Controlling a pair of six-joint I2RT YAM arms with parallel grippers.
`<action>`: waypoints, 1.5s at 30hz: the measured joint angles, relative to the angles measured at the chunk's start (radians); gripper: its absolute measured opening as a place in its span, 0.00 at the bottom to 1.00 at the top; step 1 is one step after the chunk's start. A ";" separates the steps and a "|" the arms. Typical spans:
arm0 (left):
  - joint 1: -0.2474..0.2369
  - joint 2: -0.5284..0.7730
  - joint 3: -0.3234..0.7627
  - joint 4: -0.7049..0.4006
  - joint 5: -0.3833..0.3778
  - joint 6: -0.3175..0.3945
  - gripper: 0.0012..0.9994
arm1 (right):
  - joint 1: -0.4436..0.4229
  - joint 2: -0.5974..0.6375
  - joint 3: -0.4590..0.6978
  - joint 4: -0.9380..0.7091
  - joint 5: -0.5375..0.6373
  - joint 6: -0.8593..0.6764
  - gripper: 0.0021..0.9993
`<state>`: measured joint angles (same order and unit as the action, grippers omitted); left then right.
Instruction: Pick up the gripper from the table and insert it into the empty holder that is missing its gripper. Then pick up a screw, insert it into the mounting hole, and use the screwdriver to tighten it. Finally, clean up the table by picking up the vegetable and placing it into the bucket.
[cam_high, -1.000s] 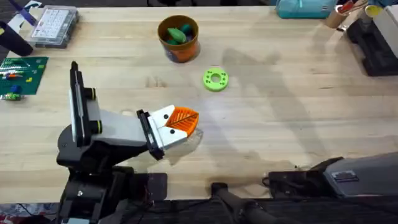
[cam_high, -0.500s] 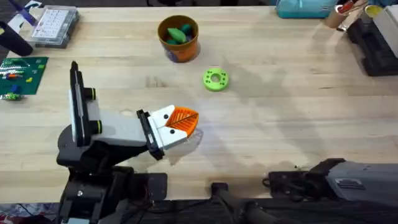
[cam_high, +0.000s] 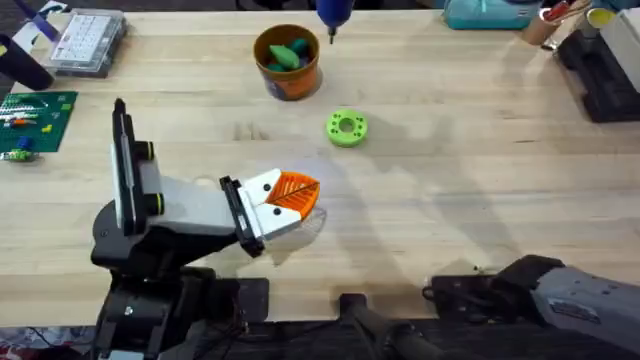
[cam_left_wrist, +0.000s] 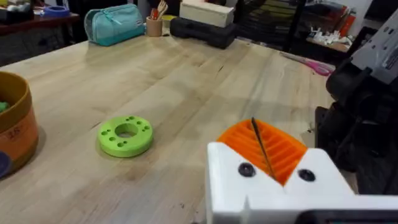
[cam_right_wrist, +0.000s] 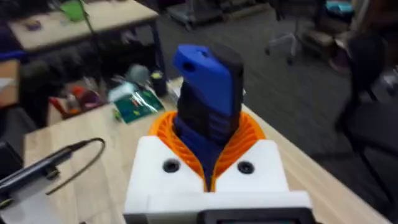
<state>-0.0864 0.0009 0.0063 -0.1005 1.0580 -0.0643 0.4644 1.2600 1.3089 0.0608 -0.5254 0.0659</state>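
Observation:
The holder (cam_high: 190, 205), a grey arm body with a black end plate, lies at the table's front left. The gripper (cam_high: 285, 195) is mounted on that plate, with dark screw heads (cam_left_wrist: 246, 169) in the white bases. My left gripper (cam_left_wrist: 255, 124) (cam_high: 312, 192) is shut, its orange pads pressed together on nothing. My right gripper (cam_right_wrist: 208, 140) is shut on the blue screwdriver (cam_right_wrist: 208, 106), which hangs tip down at the far edge (cam_high: 333, 12) beside the bucket (cam_high: 300, 80). The green vegetable (cam_high: 291, 50) lies inside the bucket.
A green ring disc (cam_high: 346, 128) (cam_left_wrist: 125, 135) lies mid-table, right of the bucket. A clear parts box (cam_high: 88, 40) and a green board (cam_high: 35, 120) sit far left. A teal pouch (cam_high: 490, 12) and a black case (cam_high: 600, 70) stand far right. The right arm's dark body (cam_high: 570, 290) fills the front right.
The blue screwdriver has come into the overhead view at the far edge above the bucket. The right arm's body at the front right has shifted a little. The holder has not moved.

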 joint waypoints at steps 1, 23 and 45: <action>0.000 0.000 0.000 0.000 0.000 0.000 0.00 | 0.000 -0.010 -0.025 0.047 -0.024 0.010 0.02; 0.000 0.000 0.000 0.000 0.000 0.000 0.00 | 0.111 0.071 -0.106 0.427 -0.403 0.219 0.02; 0.000 0.000 0.000 0.000 0.000 0.000 0.00 | 0.194 0.072 -0.106 0.430 -0.461 0.199 0.02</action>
<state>-0.0864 0.0006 0.0063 -0.1005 1.0576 -0.0643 0.6582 1.3315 1.2026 0.4908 -0.9860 0.2652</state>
